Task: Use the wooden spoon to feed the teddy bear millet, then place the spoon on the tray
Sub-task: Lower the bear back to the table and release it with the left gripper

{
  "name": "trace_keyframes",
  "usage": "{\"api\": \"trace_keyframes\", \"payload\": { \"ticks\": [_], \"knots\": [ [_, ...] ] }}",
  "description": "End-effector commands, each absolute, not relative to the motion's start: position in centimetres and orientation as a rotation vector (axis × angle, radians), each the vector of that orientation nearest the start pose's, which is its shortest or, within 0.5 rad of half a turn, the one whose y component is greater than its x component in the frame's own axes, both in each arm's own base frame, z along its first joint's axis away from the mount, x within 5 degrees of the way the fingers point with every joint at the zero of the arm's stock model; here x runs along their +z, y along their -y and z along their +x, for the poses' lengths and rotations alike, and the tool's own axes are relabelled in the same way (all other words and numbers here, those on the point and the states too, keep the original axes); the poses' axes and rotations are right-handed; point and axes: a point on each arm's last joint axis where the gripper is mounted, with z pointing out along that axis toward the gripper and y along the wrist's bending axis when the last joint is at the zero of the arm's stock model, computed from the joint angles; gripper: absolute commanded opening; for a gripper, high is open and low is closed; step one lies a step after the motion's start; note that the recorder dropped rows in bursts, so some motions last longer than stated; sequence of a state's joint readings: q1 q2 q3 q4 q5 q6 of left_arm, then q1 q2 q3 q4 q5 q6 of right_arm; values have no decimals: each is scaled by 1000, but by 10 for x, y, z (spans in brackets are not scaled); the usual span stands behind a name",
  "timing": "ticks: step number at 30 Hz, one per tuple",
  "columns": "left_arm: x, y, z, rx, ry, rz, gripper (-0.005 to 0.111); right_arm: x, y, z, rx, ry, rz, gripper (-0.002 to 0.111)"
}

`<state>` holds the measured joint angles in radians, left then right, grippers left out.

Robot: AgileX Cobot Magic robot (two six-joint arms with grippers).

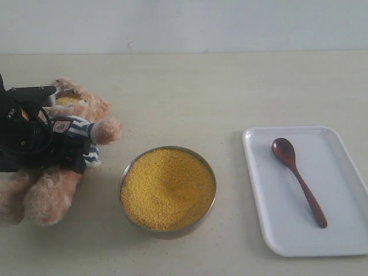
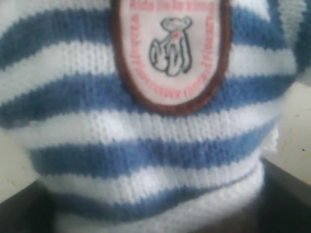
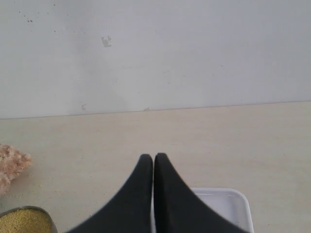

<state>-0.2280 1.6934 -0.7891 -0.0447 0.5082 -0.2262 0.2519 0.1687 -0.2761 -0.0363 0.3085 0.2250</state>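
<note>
The teddy bear (image 1: 54, 192) lies at the table's left, and some millet grains sit on its face. My left gripper (image 1: 69, 152) is open round its striped shirt (image 2: 146, 150), just under the chest badge (image 2: 170, 48). Millet (image 1: 167, 187) fills the metal bowl (image 1: 123, 179) at the front centre. The wooden spoon (image 1: 296, 172) lies loose on the white tray (image 1: 345, 230) at the right, its bowl toward the back. My right gripper (image 3: 153, 160) is shut and empty, held above the tray's (image 3: 223, 204) near corner and out of the exterior view.
A pale wall runs along the back edge of the beige table (image 1: 201, 92). The right wrist view catches the millet bowl's edge (image 3: 24, 222) and a bit of bear fur (image 3: 12, 162).
</note>
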Motion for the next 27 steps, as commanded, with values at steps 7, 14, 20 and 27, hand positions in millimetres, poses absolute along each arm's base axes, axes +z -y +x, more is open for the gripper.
{"api": "trace_keyframes", "payload": {
  "ticks": [7,14,20,27],
  "knots": [
    [163,66,270,-129,-2866,-25,86,266,-14,58,321,-1699,-40,0],
    [186,63,265,-127,-2788,6,87,266,-14,58,321,-1699,-40,0],
    [206,62,261,-144,-2713,9,87,266,-14,58,321,-1699,-40,0],
    [240,58,256,-118,-2579,61,61,266,-14,58,321,-1699,-40,0]
  ]
}}
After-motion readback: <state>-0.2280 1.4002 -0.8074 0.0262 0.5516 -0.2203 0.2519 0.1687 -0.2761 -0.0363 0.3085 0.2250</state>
